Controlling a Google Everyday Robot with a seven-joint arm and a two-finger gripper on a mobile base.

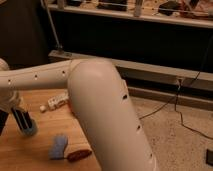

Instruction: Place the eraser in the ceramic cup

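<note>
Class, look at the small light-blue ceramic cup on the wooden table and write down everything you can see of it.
The ceramic cup is a small, light-blue, rounded vessel with a smooth look. It sits on the wooden table near its left side. Only its lower part shows: the dark gripper reaches down over it and hides its mouth, so any contents are unseen. Whether the two touch cannot be told. A flat blue piece lies apart to its right.
</note>
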